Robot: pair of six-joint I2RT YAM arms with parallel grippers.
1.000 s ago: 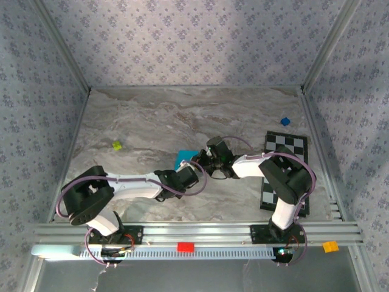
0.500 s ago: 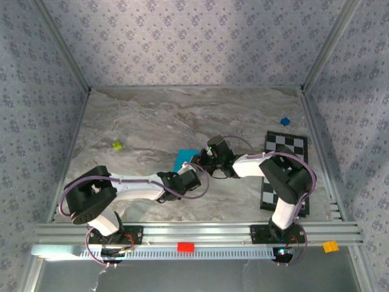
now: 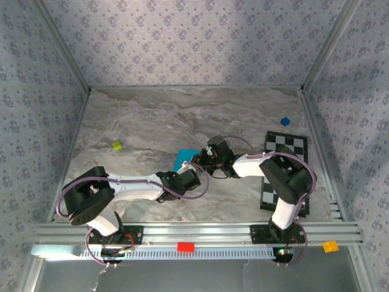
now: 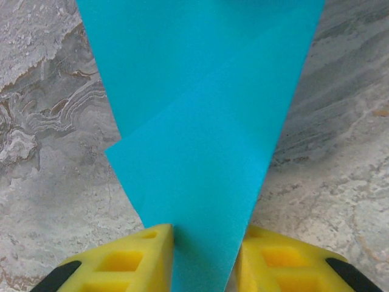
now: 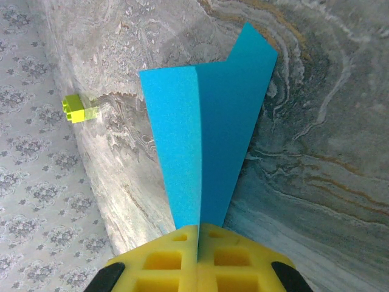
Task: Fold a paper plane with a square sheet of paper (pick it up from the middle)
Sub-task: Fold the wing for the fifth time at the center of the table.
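Pinching the folded paper [image 3: 183, 158] tight in the right gripper [image 5: 199, 234] near the middle of the table [image 3: 140, 121], with its narrow end lying between the half-parted fingers [image 4: 140, 255] of the left gripper [image 4: 203, 243] — hard to tell whether clamped there or merely straddled. Could tear or buckle off the crease if pulled two ways at once, or slip free if squeezed edge-on. Room to move on all sides: green block [image 3: 117, 145] off toward the left edge, checkered board [image 3: 285, 146] along the right edge, blue cube [image 3: 285, 121] by the far right corner, all well apart.
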